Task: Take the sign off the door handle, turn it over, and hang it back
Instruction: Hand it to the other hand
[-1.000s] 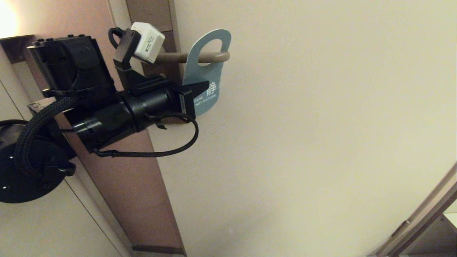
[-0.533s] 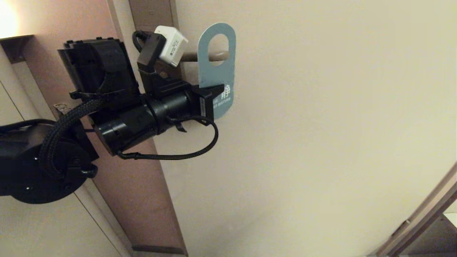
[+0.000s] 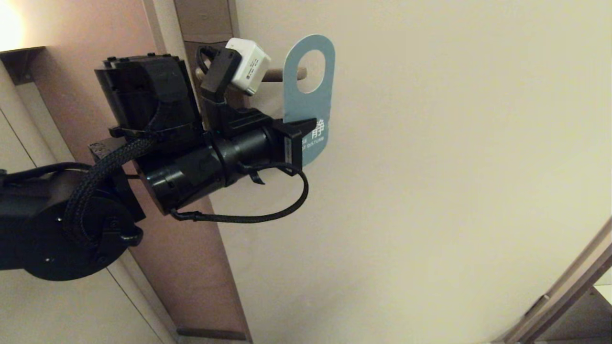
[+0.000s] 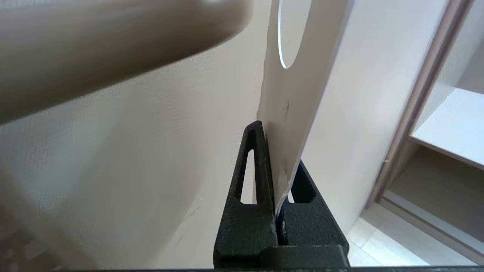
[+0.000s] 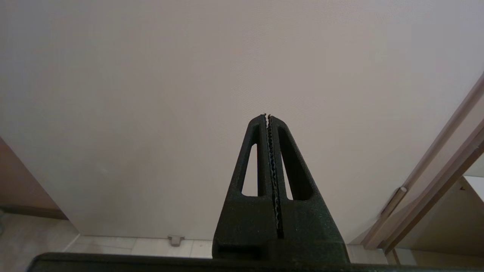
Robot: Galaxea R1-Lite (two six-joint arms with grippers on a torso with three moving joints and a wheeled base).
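Observation:
The sign (image 3: 306, 102) shows its teal side in the head view and is held upright. My left gripper (image 3: 306, 126) is shut on its lower part. The bronze-grey door handle (image 3: 279, 74) sticks out from behind the wrist camera, and its rounded tip reaches the left edge of the sign's oval hole. In the left wrist view the sign's white side (image 4: 302, 94) stands between the fingers of the left gripper (image 4: 278, 151), and the blurred door handle (image 4: 113, 45) ends just short of the card. My right gripper (image 5: 267, 115) is shut and empty, facing the door low down.
The cream door (image 3: 430, 167) fills the view. The tall lock plate (image 3: 201, 19) sits above my left wrist. A brown door edge (image 3: 181, 248) runs down on the left. A door frame (image 3: 564, 286) and shelf lie at the lower right.
My left gripper has moved right with the sign in it. The sign slid along the handle to its tip and went from tilted to upright. The right arm has not moved.

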